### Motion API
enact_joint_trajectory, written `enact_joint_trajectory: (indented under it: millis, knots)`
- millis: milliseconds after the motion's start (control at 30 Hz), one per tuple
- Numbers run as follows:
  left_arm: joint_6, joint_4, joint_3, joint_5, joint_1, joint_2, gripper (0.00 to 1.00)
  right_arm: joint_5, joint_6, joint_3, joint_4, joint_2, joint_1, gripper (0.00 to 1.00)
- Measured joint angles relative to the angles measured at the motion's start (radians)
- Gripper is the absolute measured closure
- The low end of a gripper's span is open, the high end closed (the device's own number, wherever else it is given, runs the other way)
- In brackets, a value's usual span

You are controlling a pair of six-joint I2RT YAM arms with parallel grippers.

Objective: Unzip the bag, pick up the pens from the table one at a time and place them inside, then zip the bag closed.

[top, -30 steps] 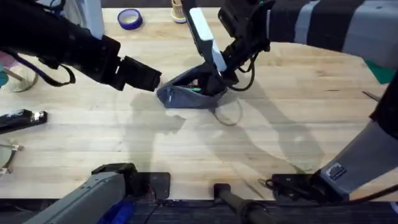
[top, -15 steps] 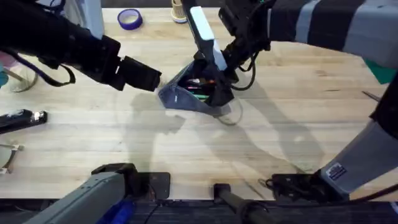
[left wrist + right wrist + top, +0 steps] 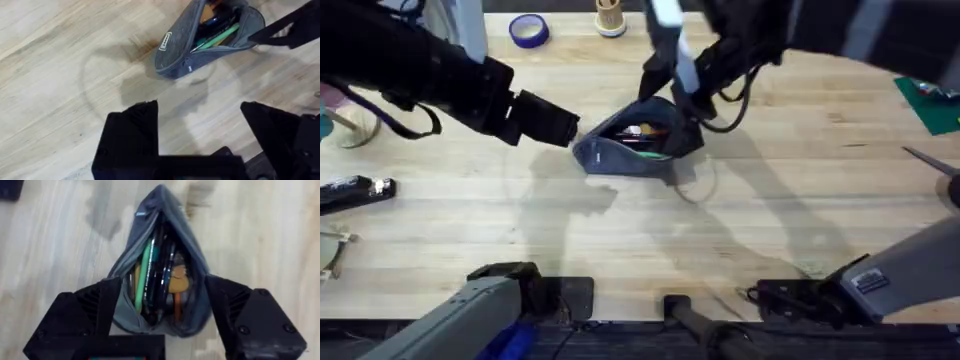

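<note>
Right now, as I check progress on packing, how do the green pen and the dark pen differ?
The green pen is bright green; the dark pen is black-blue. In the right wrist view the green pen lies nearer one fabric wall of the bag, the dark pen nearer the middle. Both are slim, lie side by side lengthwise inside the unzipped bag, and neither hand grips either pen.

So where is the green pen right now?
The green pen lies inside the open bag, beside dark pens, at the overhead view's upper middle; the right gripper straddles the bag's end.
</note>
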Motion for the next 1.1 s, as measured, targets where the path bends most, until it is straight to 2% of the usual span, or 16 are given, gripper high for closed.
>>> enact_joint_trajectory:
  millis: [300, 600, 833, 967, 1100]
  knots:
    - [0.000, 0.005, 0.000, 0.000, 0.000, 0.000, 0.006, 0.002, 0.230, 0.001, -0.001, -0.152, -0.018, 0.004]
    - [0.009, 0.030, 0.000, 0.000, 0.000, 0.000, 0.006, 0.108, 0.463, 0.001, -0.006, -0.242, -0.018, 0.004]
    - [0.120, 0.031, 0.000, 0.000, 0.000, 0.000, 0.004, 0.135, 0.578, 0.001, -0.027, -0.255, -0.018, 0.004]
    - [0.220, 0.031, 0.000, 0.006, 0.000, 0.000, 0.004, 0.137, 0.597, 0.001, -0.029, -0.255, -0.018, 0.004]
    - [0.334, 0.047, 0.000, 0.045, 0.000, 0.000, 0.005, 0.137, 0.605, 0.001, -0.028, -0.255, -0.018, 0.004]
